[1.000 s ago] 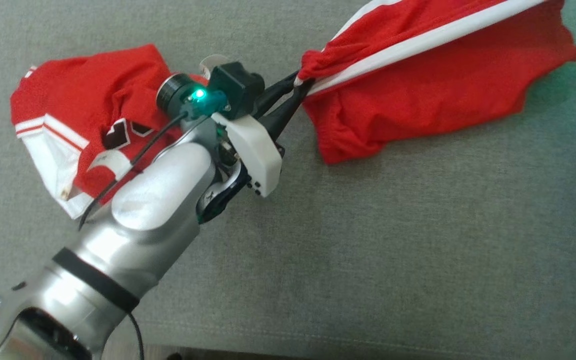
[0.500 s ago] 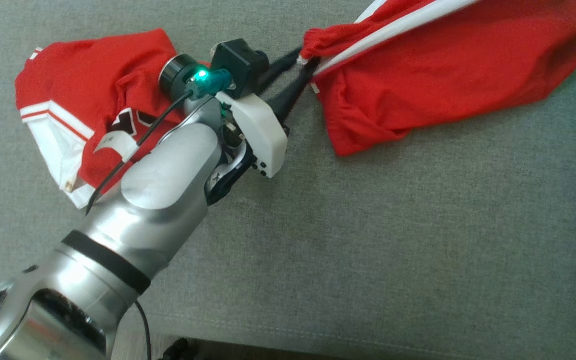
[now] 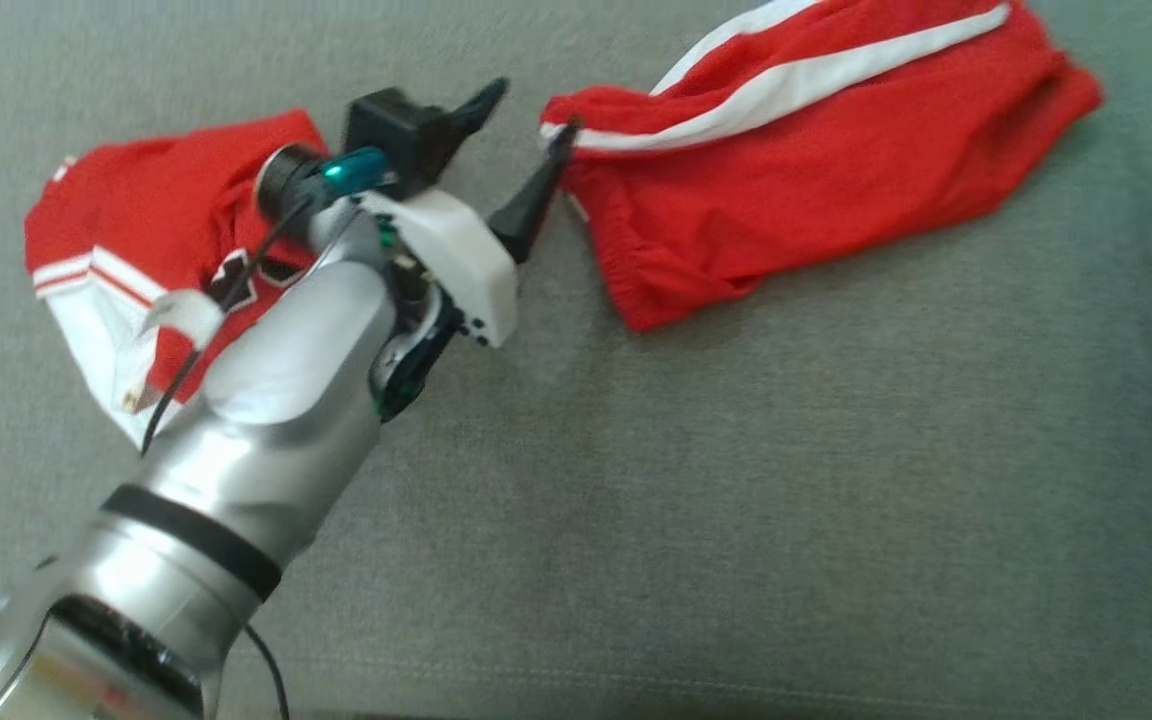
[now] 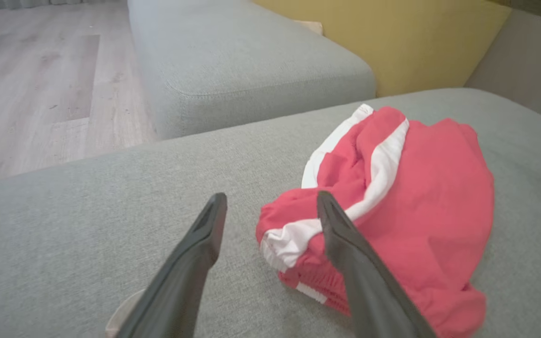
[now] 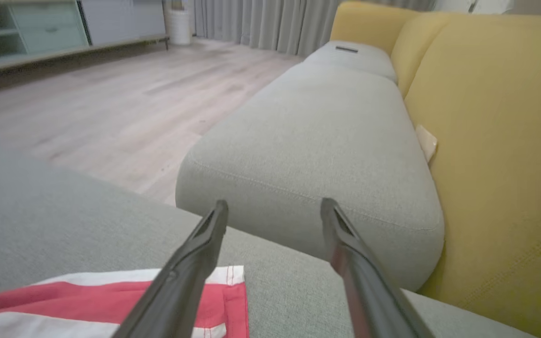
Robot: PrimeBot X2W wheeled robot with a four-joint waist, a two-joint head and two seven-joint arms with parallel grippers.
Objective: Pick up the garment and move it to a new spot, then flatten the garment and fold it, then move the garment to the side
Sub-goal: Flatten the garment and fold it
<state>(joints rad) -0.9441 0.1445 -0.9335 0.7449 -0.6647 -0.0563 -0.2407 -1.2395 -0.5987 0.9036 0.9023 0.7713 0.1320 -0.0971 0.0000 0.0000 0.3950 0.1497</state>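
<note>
Reaching up and to the right across the grey couch cushion [image 3: 736, 500], the left arm is stretched out with its forearm low over a crumpled red jersey [image 3: 136, 210]. The left gripper [image 3: 528, 115] is splayed wide with nothing pinched. One fingertip sits right at the waistband end of the red shorts [image 3: 816, 170], which lie spread on the cushion. The right gripper [image 5: 274, 204] is spread apart too, empty, hanging over a striped corner of the shorts.
</note>
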